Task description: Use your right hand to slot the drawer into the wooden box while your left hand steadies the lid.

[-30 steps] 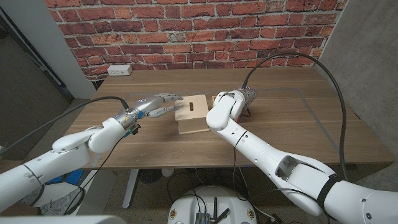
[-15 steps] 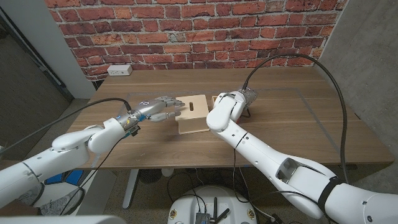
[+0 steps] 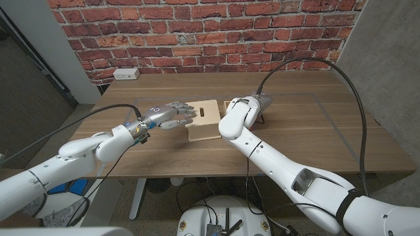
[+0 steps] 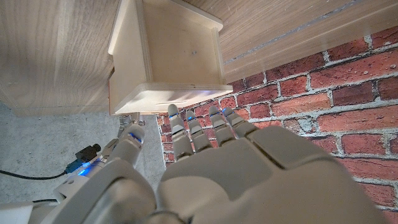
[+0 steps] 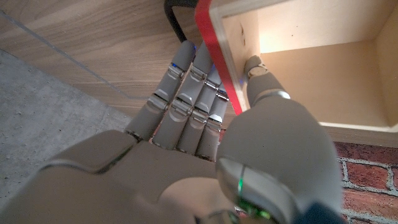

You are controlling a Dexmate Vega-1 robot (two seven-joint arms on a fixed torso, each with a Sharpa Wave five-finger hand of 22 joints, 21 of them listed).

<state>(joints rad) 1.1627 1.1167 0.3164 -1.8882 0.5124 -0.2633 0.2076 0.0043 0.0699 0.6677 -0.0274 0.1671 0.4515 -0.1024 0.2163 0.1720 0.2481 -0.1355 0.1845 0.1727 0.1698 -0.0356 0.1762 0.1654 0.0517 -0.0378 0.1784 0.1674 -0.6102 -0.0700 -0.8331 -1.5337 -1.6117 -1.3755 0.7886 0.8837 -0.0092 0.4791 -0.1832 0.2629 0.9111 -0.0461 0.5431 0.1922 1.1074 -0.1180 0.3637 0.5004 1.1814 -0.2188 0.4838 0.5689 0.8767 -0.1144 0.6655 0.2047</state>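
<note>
On the wooden table (image 3: 308,134) stands one wooden box (image 3: 203,120), its lid carrying one narrow slot. Just beside the box, on its right side, is one drawer (image 5: 298,62) with one red front edge, seen close up in the right wrist view. Two robot hands are in view: one left hand (image 3: 169,115) just left of the box and one right hand (image 5: 205,106) at the drawer. Behind the box, at the table's far left corner, sits one white power outlet (image 3: 126,74). One brick wall (image 3: 210,33) rises behind the table.
</note>
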